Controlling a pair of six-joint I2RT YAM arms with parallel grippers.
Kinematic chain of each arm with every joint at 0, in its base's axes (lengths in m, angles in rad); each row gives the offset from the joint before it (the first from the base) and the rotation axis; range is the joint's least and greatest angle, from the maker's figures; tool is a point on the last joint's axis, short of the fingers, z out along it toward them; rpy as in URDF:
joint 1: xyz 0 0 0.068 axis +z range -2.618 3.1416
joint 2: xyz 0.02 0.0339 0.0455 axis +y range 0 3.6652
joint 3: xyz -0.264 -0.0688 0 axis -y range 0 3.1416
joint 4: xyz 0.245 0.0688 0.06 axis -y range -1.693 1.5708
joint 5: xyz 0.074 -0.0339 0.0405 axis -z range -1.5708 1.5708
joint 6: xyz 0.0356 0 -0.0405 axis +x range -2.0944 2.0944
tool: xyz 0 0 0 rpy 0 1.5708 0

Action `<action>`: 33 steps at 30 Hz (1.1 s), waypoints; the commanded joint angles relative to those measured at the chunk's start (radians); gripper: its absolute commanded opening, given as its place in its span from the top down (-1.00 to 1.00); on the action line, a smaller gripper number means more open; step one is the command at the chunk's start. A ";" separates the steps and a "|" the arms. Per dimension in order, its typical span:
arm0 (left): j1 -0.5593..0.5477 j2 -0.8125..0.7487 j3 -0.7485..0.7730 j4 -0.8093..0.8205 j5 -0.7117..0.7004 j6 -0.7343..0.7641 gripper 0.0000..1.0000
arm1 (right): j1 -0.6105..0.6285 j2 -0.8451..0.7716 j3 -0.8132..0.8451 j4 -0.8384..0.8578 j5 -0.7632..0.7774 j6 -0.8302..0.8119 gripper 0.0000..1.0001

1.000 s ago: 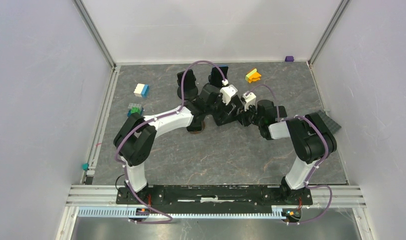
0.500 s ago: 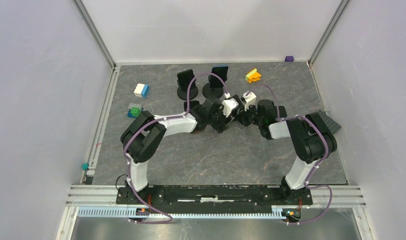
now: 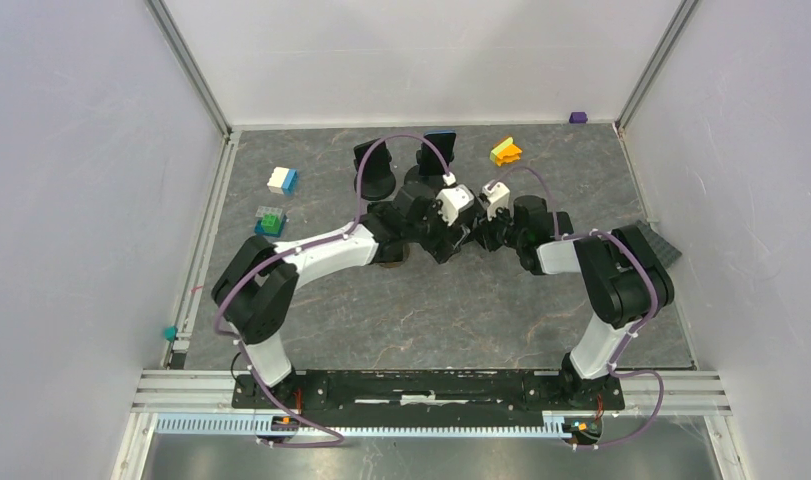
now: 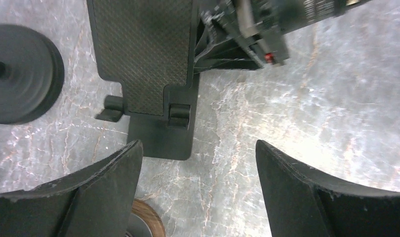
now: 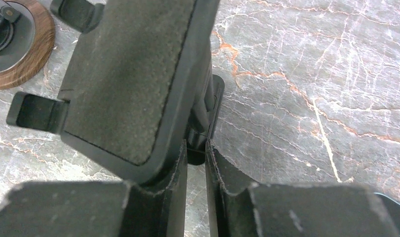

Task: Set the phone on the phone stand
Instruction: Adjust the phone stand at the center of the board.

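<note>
In the overhead view the 2 wrists crowd together at the middle of the desk point(image 3: 431, 310), hiding both claws and what they handle; the wrist views show them. The right claw point(image 5: 197, 148) is clenched on the thin back stem of the phone stand point(image 5: 133, 74), gripping it behind the padded plate. The plate's 2 hook lips stick out toward 9 o'clock in that view, and its top is cut off by the frame. The left claw point(image 4: 197, 148) is released, fingers spread wide with nothing between them, hanging over the stand's lower end. A wood-rimmed disc point(image 5: 20, 49) lies on the desk just beside the stand, partly cut off.

Farther back, at 11 o'clock, a black stand point(image 3: 374, 168) rises from a round base. At 12 o'clock stands another like it, with a blue top edge. Its foot is partly hidden behind the left wrist.

A green-blue block point(image 3: 270, 220) and a white-blue block point(image 3: 282, 180) lie at 10 o'clock, a yellow-orange block point(image 3: 505, 151) at 1 o'clock, and a purple block point(image 3: 578, 117) by the far wall. A dark grey plate point(image 3: 661, 242) sits at 3 o'clock, half behind the right arm.
</note>
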 commanded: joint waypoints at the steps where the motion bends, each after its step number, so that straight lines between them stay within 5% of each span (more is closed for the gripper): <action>1: 0.000 -0.117 -0.009 -0.055 0.067 0.048 -0.78 | -0.009 -0.041 0.045 -0.085 0.017 -0.030 0.52; 13: 0.044 -0.085 0.057 -0.046 0.026 0.029 -0.95 | -0.029 -0.200 0.042 -0.229 0.024 -0.066 0.06; 33: 0.124 0.172 0.206 -0.029 0.358 -0.089 -0.99 | -0.214 -0.498 -0.081 -0.427 -0.061 -0.162 0.00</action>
